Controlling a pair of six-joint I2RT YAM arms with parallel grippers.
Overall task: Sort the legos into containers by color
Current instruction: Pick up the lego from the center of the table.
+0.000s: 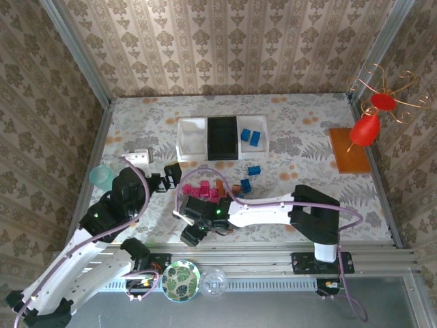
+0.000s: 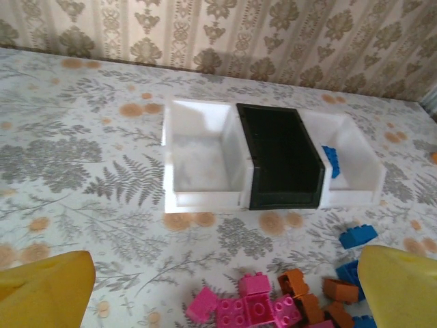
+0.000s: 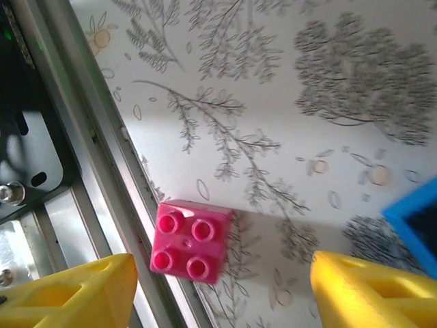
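Note:
The containers (image 1: 222, 137) stand in a row at mid-table: a white bin (image 2: 205, 160), a black bin (image 2: 281, 160), and a white bin (image 2: 355, 167) that holds blue legos (image 1: 250, 136). Pink and orange-brown legos (image 2: 263, 309) lie heaped in front of them, with loose blue legos (image 1: 254, 170) to the right. My left gripper (image 2: 225, 287) is open up in the air to the left of that heap. At the table's near edge my right gripper (image 3: 222, 290) is open around a single pink lego (image 3: 190, 240). That lego lies flat beside the metal rail, touching neither finger.
A teal cup (image 1: 102, 176) stands left of my left arm. A green-patterned plate (image 1: 181, 279) and a clear cup (image 1: 213, 281) sit on the rail. An orange board (image 1: 349, 149) and a red ornament (image 1: 367, 126) are at the far right. Patterned walls close the table in.

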